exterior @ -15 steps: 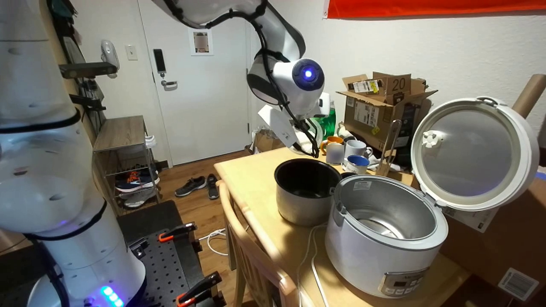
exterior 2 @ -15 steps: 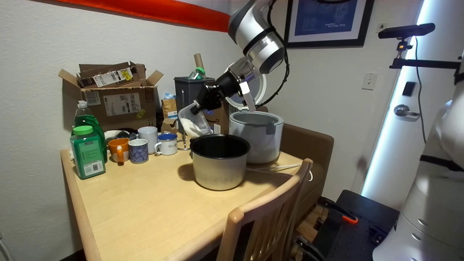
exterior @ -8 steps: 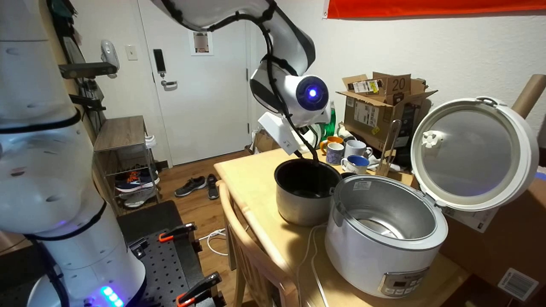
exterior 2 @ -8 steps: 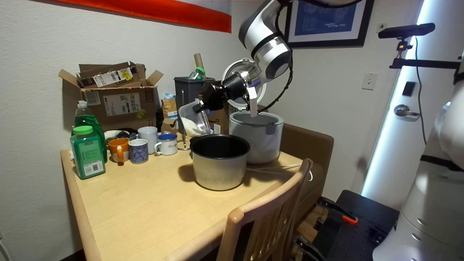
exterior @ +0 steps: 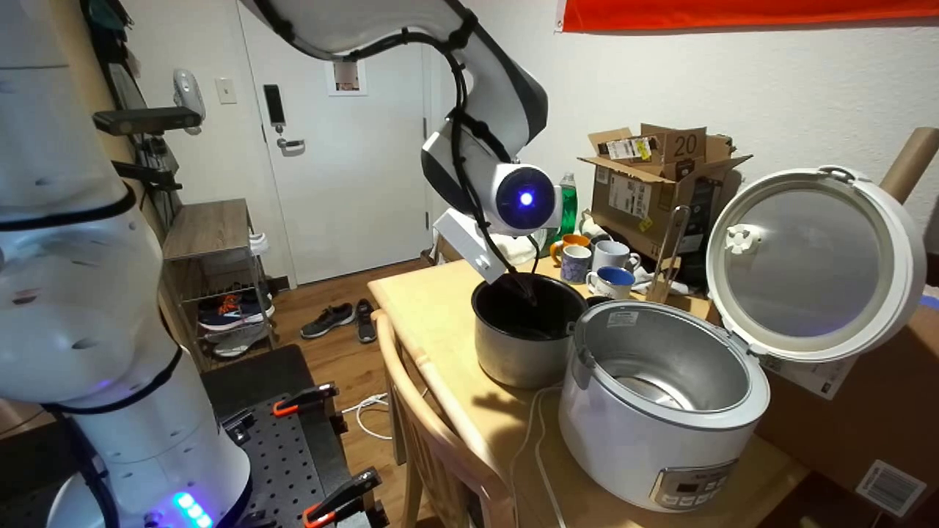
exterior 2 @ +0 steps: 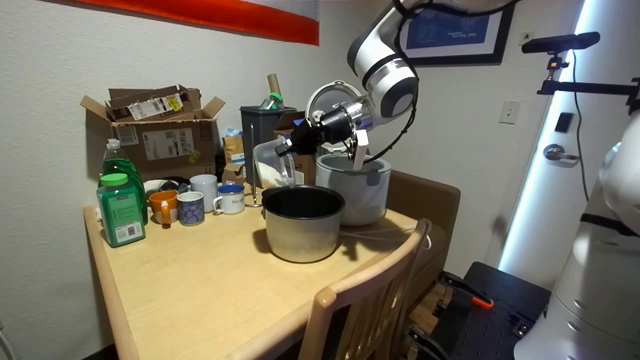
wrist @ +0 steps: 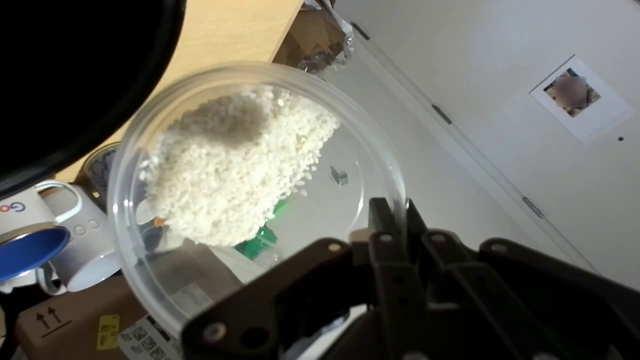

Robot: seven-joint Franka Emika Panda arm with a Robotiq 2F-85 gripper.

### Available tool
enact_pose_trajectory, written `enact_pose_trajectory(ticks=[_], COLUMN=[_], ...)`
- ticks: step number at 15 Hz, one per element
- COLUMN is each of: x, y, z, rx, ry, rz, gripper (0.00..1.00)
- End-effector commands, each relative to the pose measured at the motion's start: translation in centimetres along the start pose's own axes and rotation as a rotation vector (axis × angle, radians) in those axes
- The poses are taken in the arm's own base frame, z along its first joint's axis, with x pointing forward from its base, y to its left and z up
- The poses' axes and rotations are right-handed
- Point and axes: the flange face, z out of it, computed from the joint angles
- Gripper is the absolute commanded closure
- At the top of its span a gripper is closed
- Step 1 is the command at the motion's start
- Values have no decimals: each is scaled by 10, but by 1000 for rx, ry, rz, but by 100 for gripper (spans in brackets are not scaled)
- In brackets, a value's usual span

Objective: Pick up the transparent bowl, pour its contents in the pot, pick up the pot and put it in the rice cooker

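Gripper (wrist: pixel 399 212) nipped close on rim of tilted transparent bowl (exterior 2: pixel 270 154), rice (wrist: pixel 235 185) inside.
In an exterior view, bowl at 11 o'clock of pot (exterior 2: pixel 302 237), rice cooker (exterior 2: pixel 359 202) at 2; wrist view crops pot at 10 o'clock, its black interior I can't read.

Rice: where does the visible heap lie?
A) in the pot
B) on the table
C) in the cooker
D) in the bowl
D: in the wrist view the rice is heaped inside the bowl, whose rim the gripper pinches.
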Motion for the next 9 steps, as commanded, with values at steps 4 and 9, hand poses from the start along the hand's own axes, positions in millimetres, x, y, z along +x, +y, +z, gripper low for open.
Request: enact_pose_trajectory(ticks=[4, 9], x=[-9, -15], y=[-12, -8], z=[-22, -32], rx=[70, 104], ry=[78, 123], rz=[-31, -34], gripper=[98, 98])
